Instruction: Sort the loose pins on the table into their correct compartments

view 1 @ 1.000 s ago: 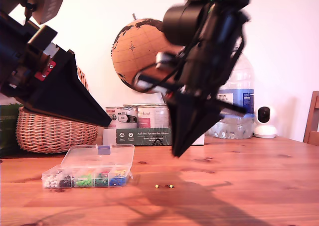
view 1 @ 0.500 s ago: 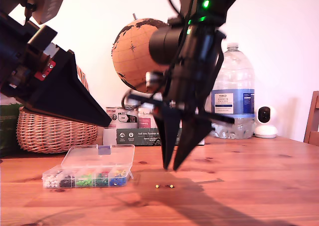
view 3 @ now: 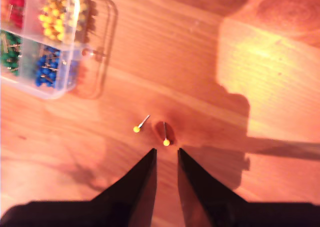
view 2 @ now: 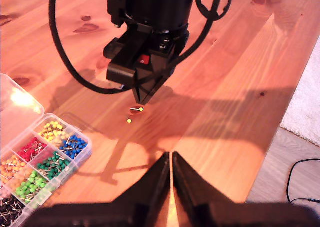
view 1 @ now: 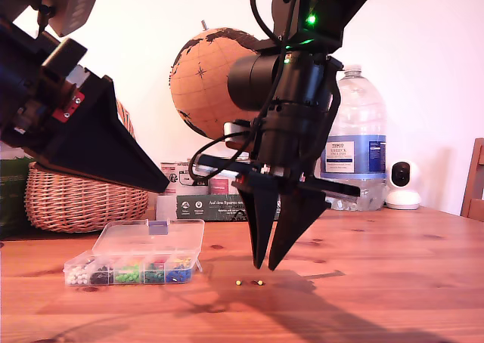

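Two loose yellow-headed pins (view 1: pixel 238 282) (view 1: pixel 259 282) lie on the pine table (view 1: pixel 378 282), to the exterior view's right of the clear box of compartments (view 1: pixel 136 267). My second gripper (view 1: pixel 266 268) hangs upright just above them, narrowly open and holding nothing. Its wrist view shows one pin (view 3: pixel 166 142) right ahead of the fingertips gap (view 3: pixel 166 154) and the other pin (view 3: pixel 135 129) beside it. My first gripper (view 1: pixel 165 186) is raised at the exterior view's left, shut and empty (view 2: pixel 171 156). It looks at both pins (view 2: pixel 141 108) (view 2: pixel 129 120) and the colour-sorted compartments (view 2: pixel 40 162).
A wicker basket (view 1: pixel 83 199), a cork globe (view 1: pixel 204 78), packets (view 1: pixel 215 192), a large water bottle (view 1: pixel 359 154) and a white camera (view 1: pixel 402 184) stand along the back. A chair (view 1: pixel 475 180) is at the exterior view's right. The table edge (view 2: pixel 280 137) drops to floor.
My second gripper swung from a tilt to upright and came down close over the two pins, its fingers now showing apart. The first arm, the pins and the box stayed put.
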Motion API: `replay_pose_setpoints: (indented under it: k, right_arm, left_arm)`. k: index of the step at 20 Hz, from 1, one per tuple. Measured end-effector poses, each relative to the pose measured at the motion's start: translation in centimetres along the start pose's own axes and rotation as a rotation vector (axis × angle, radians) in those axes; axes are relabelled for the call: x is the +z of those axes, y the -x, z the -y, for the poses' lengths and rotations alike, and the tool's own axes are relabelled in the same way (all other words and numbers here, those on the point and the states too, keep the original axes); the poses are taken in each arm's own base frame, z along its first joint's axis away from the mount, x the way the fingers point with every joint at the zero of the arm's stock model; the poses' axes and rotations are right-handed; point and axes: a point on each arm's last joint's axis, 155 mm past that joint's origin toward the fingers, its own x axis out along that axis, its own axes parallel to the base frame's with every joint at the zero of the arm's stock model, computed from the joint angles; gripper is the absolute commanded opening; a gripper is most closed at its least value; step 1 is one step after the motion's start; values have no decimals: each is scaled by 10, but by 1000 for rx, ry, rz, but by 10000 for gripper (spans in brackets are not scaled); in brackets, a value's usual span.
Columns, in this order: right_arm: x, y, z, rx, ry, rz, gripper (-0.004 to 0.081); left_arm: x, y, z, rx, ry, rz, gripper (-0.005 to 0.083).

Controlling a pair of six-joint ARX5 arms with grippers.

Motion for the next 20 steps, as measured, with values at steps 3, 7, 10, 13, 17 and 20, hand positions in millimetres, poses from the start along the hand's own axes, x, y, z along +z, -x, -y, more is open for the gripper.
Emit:
replay_pose_setpoints:
  k: [3,7,10,13,17,20]
  right_arm:
    - [-2,-8,2,-5,-3,-15,111]
    - [0,-9,2,-4,-2,-10,111]
    - [1,-9,1,-2,-2,-5,111]
    - [3,-9,1,1,0,1,111]
    - [3,-9,3,-16,-12,2,111]
    - [3,-9,5,-28,-13,2,110]
  left_arm:
    - [0,0,0,0,0,0,-23]
    - [0,0,0,0,0,0,-23]
    - [0,0,0,0,0,0,-23]
    - [0,0,0,0,0,0,-23]
    - [0,0,0,0,0,0,-23]
    - [0,0,0,0,0,0,-23]
